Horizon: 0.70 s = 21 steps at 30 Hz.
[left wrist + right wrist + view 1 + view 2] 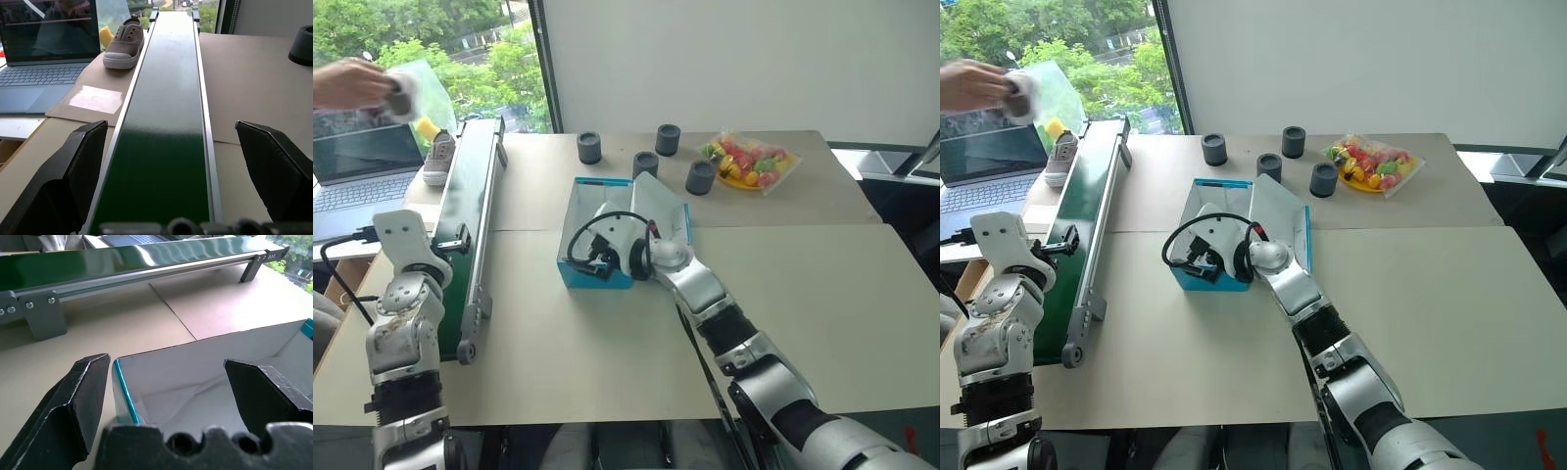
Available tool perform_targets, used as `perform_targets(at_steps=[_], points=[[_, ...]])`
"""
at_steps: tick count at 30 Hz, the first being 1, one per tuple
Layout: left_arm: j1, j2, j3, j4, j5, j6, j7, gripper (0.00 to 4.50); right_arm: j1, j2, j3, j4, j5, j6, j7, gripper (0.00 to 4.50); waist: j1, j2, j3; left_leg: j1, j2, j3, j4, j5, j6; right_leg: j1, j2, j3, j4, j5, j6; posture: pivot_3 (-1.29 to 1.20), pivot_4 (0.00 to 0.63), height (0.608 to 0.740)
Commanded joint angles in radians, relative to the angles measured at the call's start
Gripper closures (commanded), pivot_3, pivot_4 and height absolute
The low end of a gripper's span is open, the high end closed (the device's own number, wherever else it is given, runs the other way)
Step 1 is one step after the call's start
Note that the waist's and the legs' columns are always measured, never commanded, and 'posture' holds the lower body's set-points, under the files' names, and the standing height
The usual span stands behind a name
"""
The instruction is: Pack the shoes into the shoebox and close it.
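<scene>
Behind the right end effector (594,257), shoebox (576,220) floor partly hidden.

Green conveyor (470,215) w/ laptop (357,171) beside it, four dark cups (645,164) & bagged fruit (749,162) on table (803,284).

Silver-grey arms w/ black joint bands, black cable looped by right tool (166,396), wedge-shaped black fingers (80,396).
</scene>
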Motion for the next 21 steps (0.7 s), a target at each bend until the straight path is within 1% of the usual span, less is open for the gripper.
perform_targets(at_steps=[1, 7, 18, 21], points=[[0.01, 0.021, 0.02, -0.062, -0.009, 0.004, -0.01, 0.0, 0.016, -0.01, -0.025, -0.07, 0.006, 0.014, -0.007, 0.08, 0.0, 0.0, 0.0, 0.0, 0.0, 0.0, 0.0, 0.0, 0.0, 0.0, 0.0, 0.0, 0.0, 0.0, 0.0, 0.0, 0.15, 0.736], [0.052, 0.026, 0.037, -0.089, -0.013, 0.024, -0.018, 0.0, 0.037, -0.031, -0.07, -0.11, 0.035, 0.087, -0.016, 0.08, -0.002, 0.0, 0.0, 0.0, 0.0, 0.0, 0.0, 0.0, 0.0, 0.0, 0.0, 0.0, 0.0, 0.0, 0.0, 0.0, 0.15, 0.736], [0.066, 0.001, 0.027, -0.095, -0.011, 0.029, -0.019, 0.0, 0.021, -0.088, -0.056, -0.086, 0.001, 0.066, 0.025, 0.08, 0.0, 0.0, 0.0, 0.0, 0.0, 0.001, 0.0, 0.0, 0.0, 0.0, 0.0, 0.001, 0.0, 0.0, 0.0, 0.0, 0.15, 0.736], [0.072, -0.004, 0.021, -0.106, -0.015, 0.038, -0.021, 0.0, 0.05, -0.098, -0.053, -0.15, 0.039, 0.071, 0.076, 0.08, 0.0, 0.0, 0.0, 0.0, 0.0, 0.001, 0.0, 0.0, 0.0, 0.0, 0.0, 0.001, 0.0, 0.0, 0.0, 0.0, 0.15, 0.736]])
